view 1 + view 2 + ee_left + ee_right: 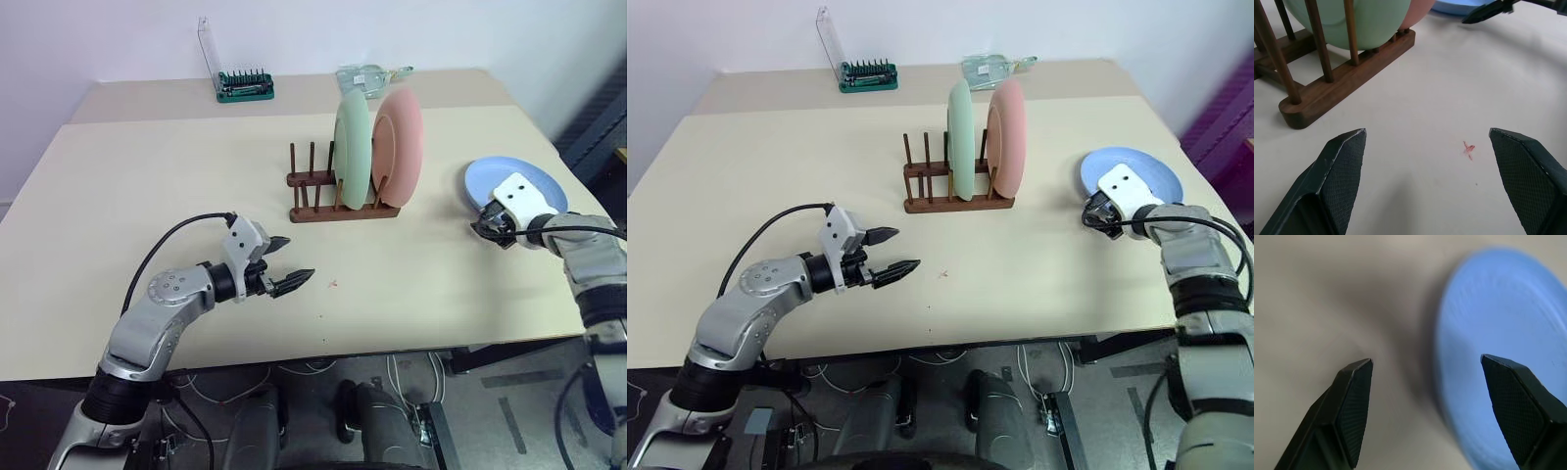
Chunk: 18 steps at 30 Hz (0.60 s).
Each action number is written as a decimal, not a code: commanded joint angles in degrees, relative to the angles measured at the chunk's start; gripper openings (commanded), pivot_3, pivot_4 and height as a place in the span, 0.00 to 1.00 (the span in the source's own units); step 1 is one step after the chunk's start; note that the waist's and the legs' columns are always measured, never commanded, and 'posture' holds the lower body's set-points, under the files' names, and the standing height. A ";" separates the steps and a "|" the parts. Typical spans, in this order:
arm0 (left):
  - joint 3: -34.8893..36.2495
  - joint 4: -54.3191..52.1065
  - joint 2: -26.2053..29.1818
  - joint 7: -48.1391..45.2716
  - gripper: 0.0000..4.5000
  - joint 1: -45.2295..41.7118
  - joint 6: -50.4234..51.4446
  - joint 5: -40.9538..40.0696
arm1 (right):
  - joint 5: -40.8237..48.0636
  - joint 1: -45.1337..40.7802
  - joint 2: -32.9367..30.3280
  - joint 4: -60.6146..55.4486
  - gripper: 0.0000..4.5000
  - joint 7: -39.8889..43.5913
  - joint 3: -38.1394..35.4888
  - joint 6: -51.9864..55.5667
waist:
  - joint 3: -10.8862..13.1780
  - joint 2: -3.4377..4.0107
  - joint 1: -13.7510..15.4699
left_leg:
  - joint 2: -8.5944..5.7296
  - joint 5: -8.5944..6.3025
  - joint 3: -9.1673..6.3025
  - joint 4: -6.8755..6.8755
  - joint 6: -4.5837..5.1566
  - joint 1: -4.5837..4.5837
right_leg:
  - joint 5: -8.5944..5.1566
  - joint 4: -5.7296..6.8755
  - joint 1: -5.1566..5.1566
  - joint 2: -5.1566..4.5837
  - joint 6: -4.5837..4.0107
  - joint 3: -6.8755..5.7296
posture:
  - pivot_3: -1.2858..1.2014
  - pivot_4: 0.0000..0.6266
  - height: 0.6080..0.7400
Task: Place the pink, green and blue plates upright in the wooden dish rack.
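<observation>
My right gripper [1425, 382] hangs spread above the blue plate [517, 183] rim at three o'clock of the wooden dish rack [338, 186]; I should pinch squarely. Left gripper [1425, 171] spread, empty.

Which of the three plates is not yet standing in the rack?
The light blue round plastic plate: it lies flat on the table, while the mint green and salmon pink plates stand upright in the wooden rack.

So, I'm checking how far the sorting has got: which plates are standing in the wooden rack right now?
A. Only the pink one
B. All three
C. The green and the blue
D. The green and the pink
D: the green plate and the pink plate stand upright side by side in the wooden rack, while the blue plate lies flat on the table by the open right gripper.
</observation>
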 commanded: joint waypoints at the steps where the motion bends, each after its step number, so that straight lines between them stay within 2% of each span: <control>1: 0.92 -2.31 0.35 0.34 0.92 0.27 -0.20 0.04 | -3.52 -3.10 0.28 6.03 0.49 -2.93 0.70 -4.91 | 0.00 0.00 0.15 | -0.01 0.00 0.00 0.00 0.00 -0.01 | 0.00 0.00 0.00 0.00 0.00 0.00 | 0.52 0.24 0.92; 5: 1.07 -2.94 0.35 0.93 0.92 0.88 -0.14 -0.06 | -4.14 -4.09 1.49 7.35 0.04 -2.38 0.54 -7.76 | 0.00 0.00 0.09 | -0.02 0.00 0.00 0.00 0.00 0.00 | 0.01 0.00 0.03 -0.01 0.03 0.01 | 0.52 0.24 0.92; 9: 0.99 -3.27 0.39 1.19 0.92 1.18 0.05 -0.15 | -5.79 -4.34 0.77 2.22 0.02 -5.81 -0.32 -11.11 | 0.01 0.02 0.08 | -0.02 0.01 0.00 0.01 0.00 0.02 | 0.11 0.05 0.04 -0.01 0.20 0.01 | 0.52 0.24 0.92; 13: 1.00 -3.04 0.80 0.91 0.92 1.21 0.16 -0.14 | -3.79 -7.55 1.63 -6.85 0.02 -13.35 -5.77 -13.09 | 0.08 0.14 -0.05 | -0.01 0.01 -0.01 0.01 0.00 0.01 | 0.12 0.08 -0.04 -0.02 0.20 0.06 | 0.52 0.24 0.92; 18: 0.11 -2.35 1.04 0.45 0.92 0.68 0.04 0.18 | 6.98 -12.73 7.55 -26.30 0.02 -12.09 -12.49 -10.14 | 0.11 0.20 -0.32 | 0.05 0.01 -0.02 -0.03 0.00 0.02 | 0.12 0.13 -0.09 0.07 0.20 0.10 | 0.52 0.24 0.92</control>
